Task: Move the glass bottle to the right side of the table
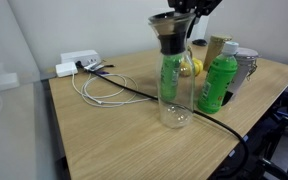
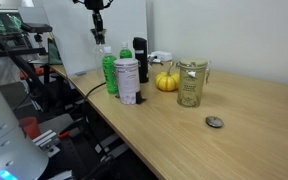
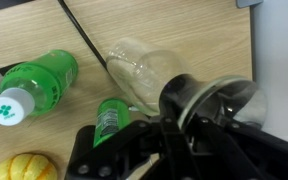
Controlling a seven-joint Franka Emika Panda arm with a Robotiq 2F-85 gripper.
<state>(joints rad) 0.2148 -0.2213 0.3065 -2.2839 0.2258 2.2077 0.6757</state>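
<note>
1. The hand (image 1: 188,13) comes down from the top edge in an exterior view, pointing straight at the table (image 1: 104,135)
2. It holds the dark collar (image 1: 167,33) of the glass bottle (image 1: 174,88)
3. Its fingers pinch the rim
4. In the wrist view the hand's dark body fills the lower edge, with the collar right against it and the clear glass body running away up the picture
5. The glass bottle stands upright on the table, near the middle, touching or just beside a black cable (image 1: 134,92)
6. Close by it are a green bottle with a white cap (image 3: 29,85), a second green bottle (image 3: 112,115), a small yellow pumpkin (image 3: 24,168) and a pale lidded canister (image 1: 246,65)
7. Well apart, at a far corner, lies a white power strip (image 1: 77,62) with a looped white cord (image 1: 99,92)
</note>
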